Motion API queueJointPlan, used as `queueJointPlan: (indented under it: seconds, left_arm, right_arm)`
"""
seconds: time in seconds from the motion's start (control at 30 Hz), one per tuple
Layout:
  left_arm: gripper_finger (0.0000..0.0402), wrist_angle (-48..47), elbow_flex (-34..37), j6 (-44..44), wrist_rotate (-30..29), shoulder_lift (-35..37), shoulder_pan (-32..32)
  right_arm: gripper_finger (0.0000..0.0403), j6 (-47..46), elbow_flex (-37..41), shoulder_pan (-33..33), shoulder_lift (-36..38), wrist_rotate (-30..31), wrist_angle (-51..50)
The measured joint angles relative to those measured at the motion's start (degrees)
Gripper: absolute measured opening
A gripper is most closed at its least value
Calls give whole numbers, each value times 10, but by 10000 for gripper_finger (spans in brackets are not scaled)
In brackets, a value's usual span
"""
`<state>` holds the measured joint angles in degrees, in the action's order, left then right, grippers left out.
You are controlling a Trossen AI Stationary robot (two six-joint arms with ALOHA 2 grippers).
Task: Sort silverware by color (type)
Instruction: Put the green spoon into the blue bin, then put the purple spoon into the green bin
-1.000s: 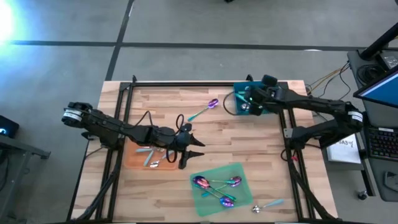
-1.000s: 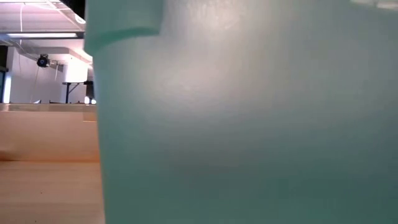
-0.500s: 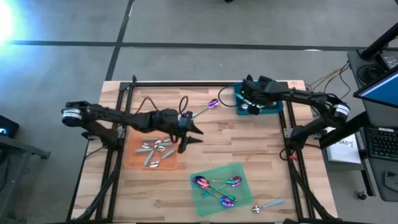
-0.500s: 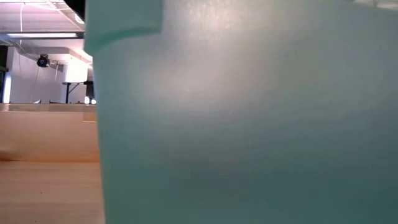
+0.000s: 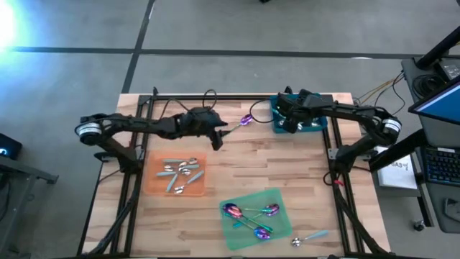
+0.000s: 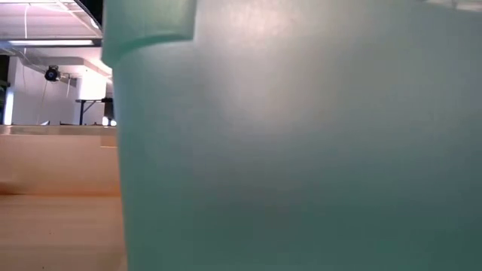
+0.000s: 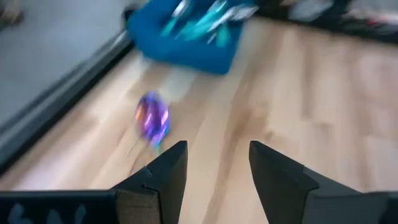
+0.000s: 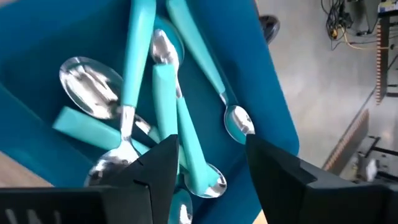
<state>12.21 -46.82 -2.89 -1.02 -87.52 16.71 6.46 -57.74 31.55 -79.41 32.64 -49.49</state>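
Observation:
A purple-headed spoon [image 5: 244,120] with a teal handle lies on the wood near the far edge. My left gripper [image 5: 219,134] is open just to its left; in the left wrist view the spoon's head [image 7: 152,118] lies ahead of the open fingers, outside the gap. My right gripper [image 8: 208,168] stands open over the teal bin [image 5: 310,124], above several silver-headed spoons [image 8: 155,93] with teal handles. Silver spoons [image 5: 180,173] lie on the orange mat [image 5: 154,183]. Purple spoons [image 5: 248,216] lie on the green mat [image 5: 277,198].
One more spoon [image 5: 309,236] lies on the bare wood near the front right corner. A black frame rail [image 5: 215,96] runs along the far edge behind the purple spoon. The bin's wall [image 6: 301,150] fills nearly all of the low view.
My left gripper has gone from over the orange mat toward the table's far edge, up to the purple spoon. The spoons on the orange mat, earlier partly covered by it, now show. My right gripper has stayed over the bin.

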Motion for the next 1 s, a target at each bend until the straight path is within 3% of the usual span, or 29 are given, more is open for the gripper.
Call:
queueJointPlan:
  seconds: [0.2,0.6,1.0]
  left_arm:
    - [157,-4,-8,-57,-13,-75,5]
    - [157,-63,-87,-47,-36,-188,46]
    - [157,-87,-95,-51,-20,-211,68]
  right_arm:
    - [171,-20,-8,-23,33,-2,1]
    - [171,-36,-10,-50,56,-26,2]
    - [171,-34,-10,-59,55,-31,3]
